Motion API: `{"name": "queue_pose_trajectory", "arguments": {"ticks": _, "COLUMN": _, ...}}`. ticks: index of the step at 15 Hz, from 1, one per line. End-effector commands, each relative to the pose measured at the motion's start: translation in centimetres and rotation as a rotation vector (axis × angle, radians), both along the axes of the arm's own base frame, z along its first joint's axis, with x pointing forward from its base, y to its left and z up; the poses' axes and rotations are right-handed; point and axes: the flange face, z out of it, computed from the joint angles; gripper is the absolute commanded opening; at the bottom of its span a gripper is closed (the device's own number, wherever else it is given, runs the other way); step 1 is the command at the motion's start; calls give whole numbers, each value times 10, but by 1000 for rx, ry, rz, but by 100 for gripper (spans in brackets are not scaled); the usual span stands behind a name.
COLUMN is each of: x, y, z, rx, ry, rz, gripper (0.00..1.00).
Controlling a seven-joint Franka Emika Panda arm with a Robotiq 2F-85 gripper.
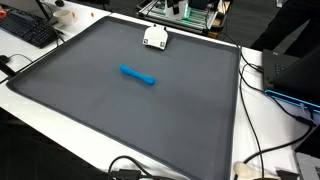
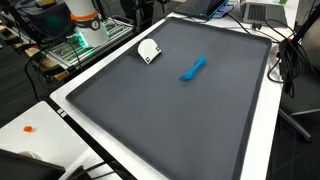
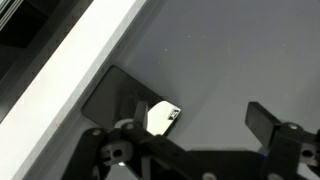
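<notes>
In the wrist view my gripper (image 3: 190, 112) is open, its two dark fingers (image 3: 266, 122) wide apart over the dark grey mat (image 3: 220, 50), with nothing between them. A small white object (image 3: 163, 118) with a black mark shows just inside the left finger, lying on the mat below. Both exterior views show this white object (image 1: 155, 38) (image 2: 148, 50) near the mat's edge by the robot base. A blue marker-like stick (image 1: 138, 75) (image 2: 193, 68) lies near the middle of the mat. The gripper itself is at the top edge of both exterior views.
The mat (image 1: 100, 110) covers a white table (image 1: 265, 130) (image 2: 255, 150). A keyboard (image 1: 28, 30) lies at one corner, black cables (image 1: 262, 150) trail along the side, and the robot base (image 2: 85, 22) and a laptop (image 2: 262, 12) stand at the edges.
</notes>
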Motion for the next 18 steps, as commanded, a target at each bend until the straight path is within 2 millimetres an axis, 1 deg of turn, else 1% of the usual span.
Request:
{"name": "queue_pose_trajectory", "arguments": {"ticks": 1, "x": 6, "y": -13, "z": -29, "rx": -14, "ry": 58, "rz": -113, "gripper": 100}}
{"name": "queue_pose_trajectory", "arguments": {"ticks": 5, "x": 10, "y": -28, "z": -49, "rx": -9, "ry": 88, "rz": -221, "gripper": 100}}
{"name": "queue_pose_trajectory", "arguments": {"ticks": 9, "x": 8, "y": -41, "z": -65, "rx": -13, "ry": 126, "rz": -276, "gripper": 100}}
{"name": "queue_pose_trajectory", "arguments": {"ticks": 16, "x": 9, "y": -47, "z": -85, "rx": 7, "ry": 148, "rz": -324, "gripper": 100}}
{"name": "queue_pose_trajectory", "arguments": {"ticks": 18, "x": 9, "y": -48, "z": -90, "rx": 11, "ry": 147, "rz": -344, "gripper": 98}}
